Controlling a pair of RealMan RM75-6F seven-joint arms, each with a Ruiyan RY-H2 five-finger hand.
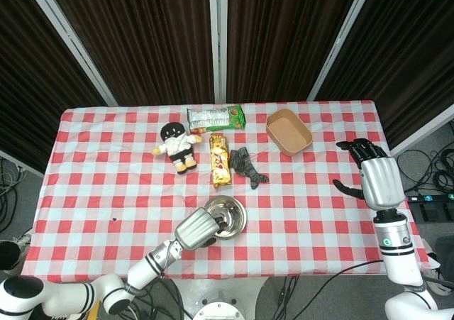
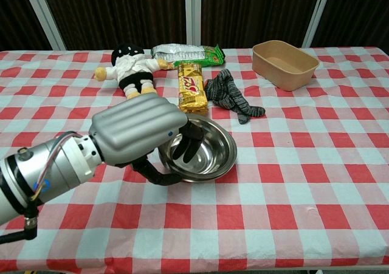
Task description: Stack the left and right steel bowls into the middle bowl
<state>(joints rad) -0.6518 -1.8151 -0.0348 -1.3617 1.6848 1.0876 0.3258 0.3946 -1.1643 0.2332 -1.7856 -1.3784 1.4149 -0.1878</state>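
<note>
- My left hand covers the near left rim of the steel bowls, so I cannot tell how many bowls sit nested there; a double rim shows at least two.
- Those bowls rest on the surface, near the front edge and about mid-width, just in front of the yellow snack pack.
- My left hand grips the top bowl's rim: dark fingers reach down inside the bowl while the thumb curls under the outside edge.
- My right hand shows only in the head view, raised beside the right edge of the surface, holding nothing, fingers spread loosely.
- The yellow snack pack carries red lettering, too small to read.
- The green and white packet at the back also has print I cannot make out.
- A plush doll lies left of the packs, a grey sock right of them, and a tan tray stands at the far right.
</note>
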